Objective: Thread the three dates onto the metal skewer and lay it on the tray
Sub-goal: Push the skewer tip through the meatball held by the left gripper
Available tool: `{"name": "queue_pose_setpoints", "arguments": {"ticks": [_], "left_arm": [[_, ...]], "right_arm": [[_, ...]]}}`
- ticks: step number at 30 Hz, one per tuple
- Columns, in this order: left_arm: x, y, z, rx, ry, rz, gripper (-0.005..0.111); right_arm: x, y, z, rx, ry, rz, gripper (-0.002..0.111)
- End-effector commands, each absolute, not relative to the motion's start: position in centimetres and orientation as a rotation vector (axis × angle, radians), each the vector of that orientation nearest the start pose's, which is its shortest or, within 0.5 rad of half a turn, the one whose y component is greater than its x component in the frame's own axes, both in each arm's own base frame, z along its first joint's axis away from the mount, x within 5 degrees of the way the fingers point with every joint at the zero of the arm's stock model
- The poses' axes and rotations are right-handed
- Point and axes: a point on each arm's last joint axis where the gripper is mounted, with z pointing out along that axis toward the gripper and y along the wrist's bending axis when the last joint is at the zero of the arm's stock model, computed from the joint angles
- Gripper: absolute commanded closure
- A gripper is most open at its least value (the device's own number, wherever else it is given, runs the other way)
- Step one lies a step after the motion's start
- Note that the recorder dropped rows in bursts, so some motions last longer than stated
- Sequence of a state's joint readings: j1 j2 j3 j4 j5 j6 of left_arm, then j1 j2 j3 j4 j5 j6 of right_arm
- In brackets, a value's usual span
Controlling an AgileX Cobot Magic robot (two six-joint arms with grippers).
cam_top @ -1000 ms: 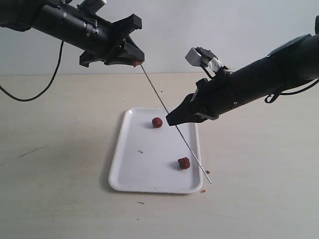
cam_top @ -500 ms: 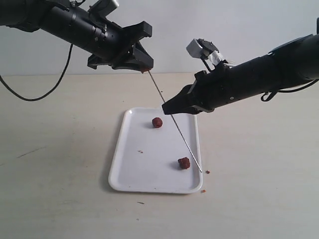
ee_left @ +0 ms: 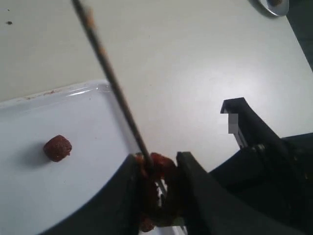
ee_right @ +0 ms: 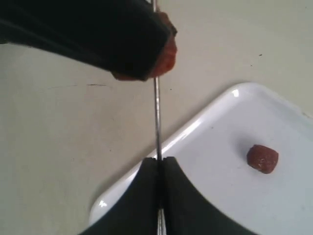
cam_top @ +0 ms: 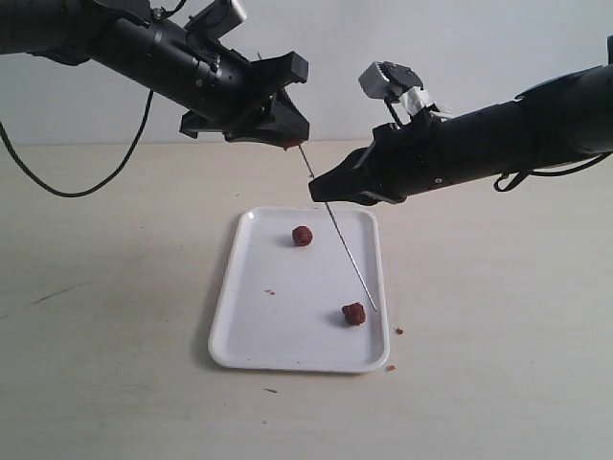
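Skewer (cam_top: 350, 254) slanting over right of tray (cam_top: 257, 309); left half free

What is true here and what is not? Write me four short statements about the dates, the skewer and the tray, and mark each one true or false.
1. Two dates lie on the tray. True.
2. The third date lies on the table beside the tray. False: it is clamped in the left jaws, up in the air, where the upper end of the metal skewer meets it.
3. The right jaws are shut on the metal skewer. True.
4. The metal skewer lies flat on the tray. False: it is held aslant above the tray, its lower end near one of the dates.
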State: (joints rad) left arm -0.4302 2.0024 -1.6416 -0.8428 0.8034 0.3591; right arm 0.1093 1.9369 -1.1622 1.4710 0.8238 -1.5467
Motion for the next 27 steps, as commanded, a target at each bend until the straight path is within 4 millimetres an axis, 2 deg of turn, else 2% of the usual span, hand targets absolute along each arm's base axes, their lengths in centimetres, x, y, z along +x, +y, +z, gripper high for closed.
{"name": "queue_pose_setpoints", "arguments": {"ticks": [1, 4, 8, 27], "left_arm": [[38.36, -23.49, 25.81, 0.482, 2.493, -1.011, 0.061], [38.36, -23.49, 25.81, 0.494, 2.489, -1.008, 0.050], [38.40, -23.49, 25.82, 0.491, 2.486, -1.006, 0.044], [38.63, -23.46, 25.88, 0.519, 2.449, -0.977, 0.045]], "right_arm": [[38.34, 10.66, 18.98, -0.587, 2.128, 0.926, 0.108], [38.34, 10.66, 18.98, -0.587, 2.128, 0.926, 0.108], [38.50, 10.51, 18.88, -0.573, 2.137, 0.896, 0.108], [38.54, 10.45, 18.83, -0.571, 2.141, 0.884, 0.108]]}}
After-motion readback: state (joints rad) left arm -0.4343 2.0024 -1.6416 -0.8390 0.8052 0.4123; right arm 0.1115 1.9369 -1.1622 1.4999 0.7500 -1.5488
